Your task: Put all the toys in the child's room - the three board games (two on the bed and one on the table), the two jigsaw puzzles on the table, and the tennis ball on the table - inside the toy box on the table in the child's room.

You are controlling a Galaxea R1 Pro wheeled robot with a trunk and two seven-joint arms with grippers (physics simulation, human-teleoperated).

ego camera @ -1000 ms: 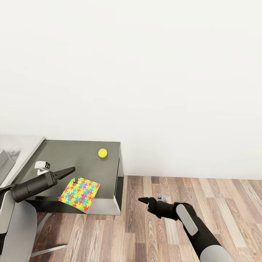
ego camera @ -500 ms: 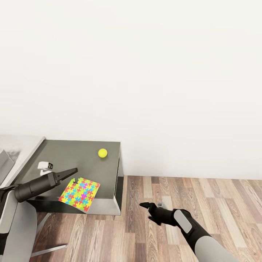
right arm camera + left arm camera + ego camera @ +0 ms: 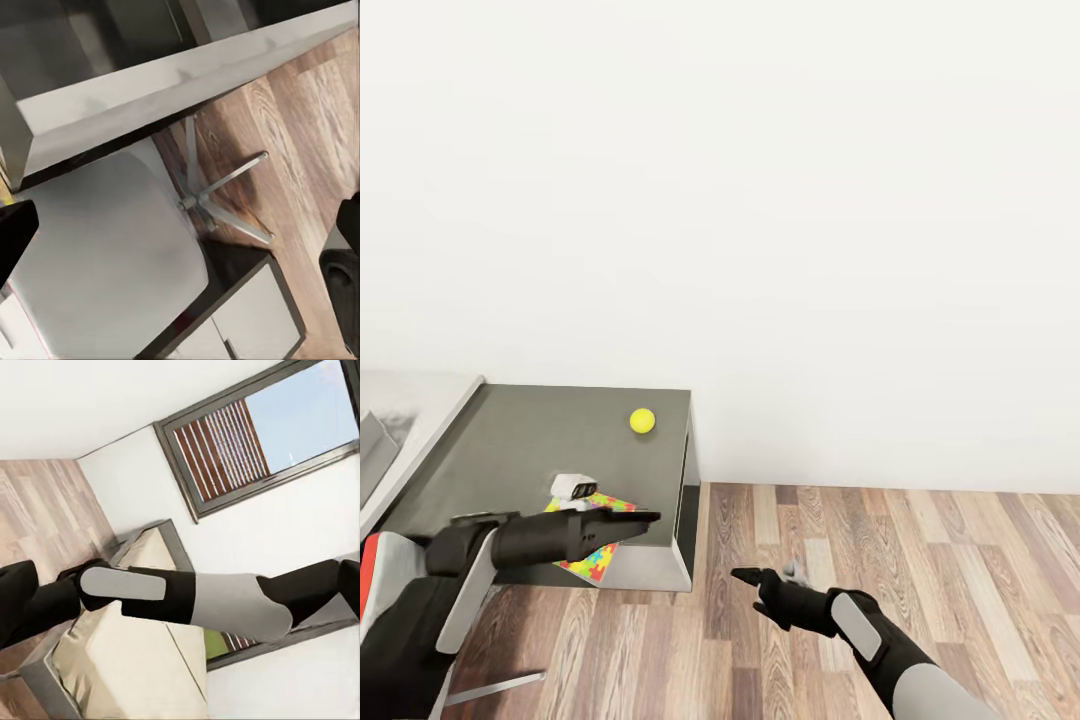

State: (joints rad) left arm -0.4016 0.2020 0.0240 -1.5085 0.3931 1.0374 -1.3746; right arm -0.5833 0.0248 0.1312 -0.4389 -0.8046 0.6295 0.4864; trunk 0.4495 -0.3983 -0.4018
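On the low dark grey section of the table (image 3: 530, 430) the yellow-green tennis ball (image 3: 642, 420) rests near the back right corner. One mosaic jigsaw puzzle (image 3: 592, 560) lies flat at the front edge, mostly covered by my left arm. My left gripper (image 3: 645, 518) reaches rightward just above the puzzle, its tip at the table's right edge; its fingers look like one dark wedge. My right gripper (image 3: 752, 577) hangs over the wood floor right of the table, open and holding nothing. A sloping corner of the grey toy box (image 3: 372, 450) shows at the far left. The bed (image 3: 127, 660) appears in the left wrist view.
The swivel chair's white seat (image 3: 105, 247) and star base (image 3: 217, 202) sit under the table's front edge (image 3: 187, 75). Its leg (image 3: 500, 686) shows by my left arm. A white wall backs the table. Wood floor (image 3: 920, 540) stretches to the right.
My left arm has swung right and forward over the puzzle, now covering most of it. The right gripper has dropped slightly lower and nearer. Ball and puzzle have not moved.
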